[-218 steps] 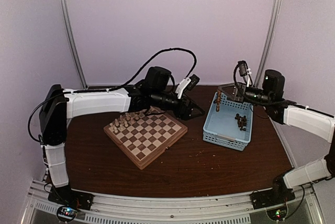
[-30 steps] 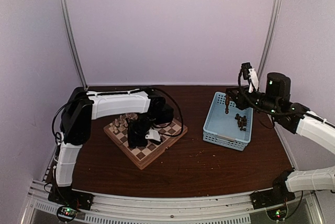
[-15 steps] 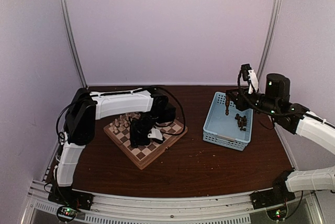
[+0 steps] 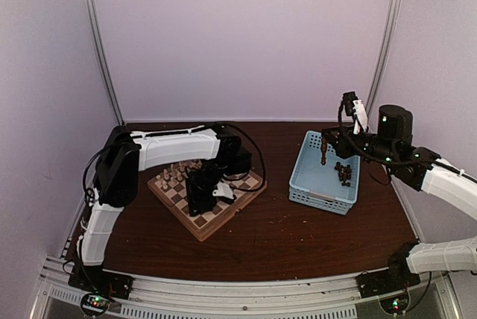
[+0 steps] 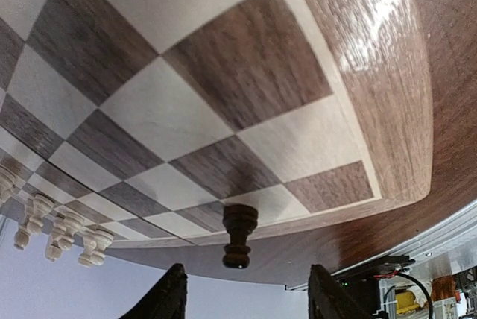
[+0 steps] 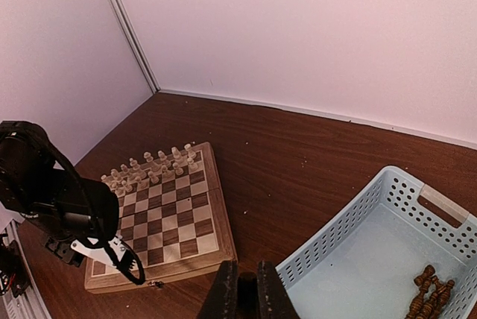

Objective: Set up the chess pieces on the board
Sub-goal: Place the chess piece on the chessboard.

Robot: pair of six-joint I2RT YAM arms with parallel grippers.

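Spreading my left gripper [image 5: 247, 280] wide around a dark chessman [image 5: 240, 235], which is standing on a light edge-row square of the board [image 4: 227, 206]. Cream pieces [image 4: 175, 173] are lining its 11 o'clock side. My right gripper [image 6: 247, 291] is pinching a second dark piece [image 4: 323, 157] above the blue basket [image 4: 320, 185], at 3 o'clock from the board.

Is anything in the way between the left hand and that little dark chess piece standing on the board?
Nothing visible. The left hand is open, and the dark brown wooden chess piece stands alone near the edge of the checkered wooden board, with bare squares around it.
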